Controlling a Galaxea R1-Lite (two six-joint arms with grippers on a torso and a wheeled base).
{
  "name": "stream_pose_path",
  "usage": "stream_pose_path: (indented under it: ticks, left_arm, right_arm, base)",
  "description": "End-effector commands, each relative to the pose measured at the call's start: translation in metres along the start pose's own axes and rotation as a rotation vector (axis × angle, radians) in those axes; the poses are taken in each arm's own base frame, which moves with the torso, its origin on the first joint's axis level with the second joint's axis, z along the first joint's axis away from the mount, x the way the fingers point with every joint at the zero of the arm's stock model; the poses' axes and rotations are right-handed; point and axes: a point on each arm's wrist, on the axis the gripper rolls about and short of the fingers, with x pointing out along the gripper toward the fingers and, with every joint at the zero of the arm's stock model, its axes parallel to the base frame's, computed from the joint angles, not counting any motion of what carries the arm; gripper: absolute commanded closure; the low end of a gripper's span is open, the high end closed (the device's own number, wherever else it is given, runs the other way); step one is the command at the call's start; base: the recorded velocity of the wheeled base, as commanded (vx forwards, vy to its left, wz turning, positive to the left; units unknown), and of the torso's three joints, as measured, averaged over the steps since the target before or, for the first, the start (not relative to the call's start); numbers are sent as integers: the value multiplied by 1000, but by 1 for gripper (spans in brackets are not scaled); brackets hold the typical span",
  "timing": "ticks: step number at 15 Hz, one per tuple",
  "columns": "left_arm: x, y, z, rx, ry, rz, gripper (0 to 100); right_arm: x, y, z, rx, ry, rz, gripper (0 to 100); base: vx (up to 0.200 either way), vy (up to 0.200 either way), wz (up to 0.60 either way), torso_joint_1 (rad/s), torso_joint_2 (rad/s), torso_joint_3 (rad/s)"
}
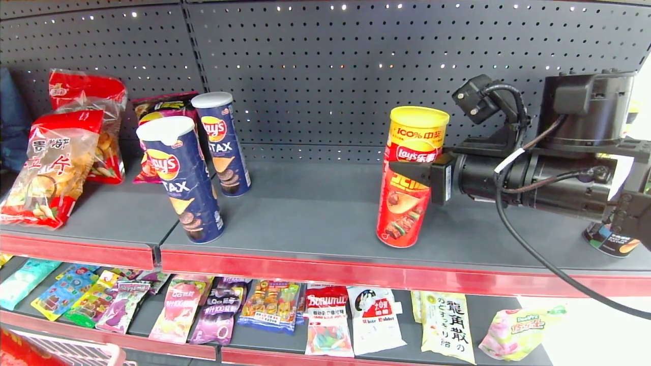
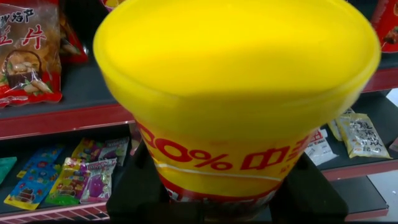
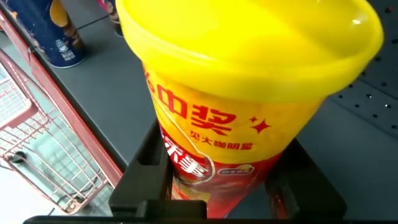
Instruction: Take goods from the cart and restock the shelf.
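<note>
Nearest, a yellow-lidded can is held by the left gripper, whose dark fingers are clamped on its sides below the lid, out in front of the shelf's red edge. Beyond, on the upper shelf, a red can with a yellow lid is seen upright near the front lip, clasped about its upper half by the right gripper from the right. Two blue cans are placed close together to the left, with the pegboard behind
</note>
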Motion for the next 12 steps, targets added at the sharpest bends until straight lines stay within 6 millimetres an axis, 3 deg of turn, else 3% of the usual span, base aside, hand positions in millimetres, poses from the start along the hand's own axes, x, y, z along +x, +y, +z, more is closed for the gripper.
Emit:
stream_pose_path:
  ticks: [1,4,9,12]
  left_arm:
    - [0,0,0,2,-2,0,100]
    - [0,0,0,0,-2,0,100]
    - [0,0,0,1,-3,0,100]
    - [0,0,0,0,-2,0,100]
  right_arm:
    - [1,1,-1,-1,2,5,100]
    - [10,1,-5,-4,-15,7,100]
    - [9,16,-14,-16,6,51,100]
    - [3,22,-10,-24,-11,67,100]
  base:
    - [0,0,0,0,0,0]
    - [0,0,0,0,0,0]
    - [0,0,0,0,0,0]
    - [0,0,0,0,0,0]
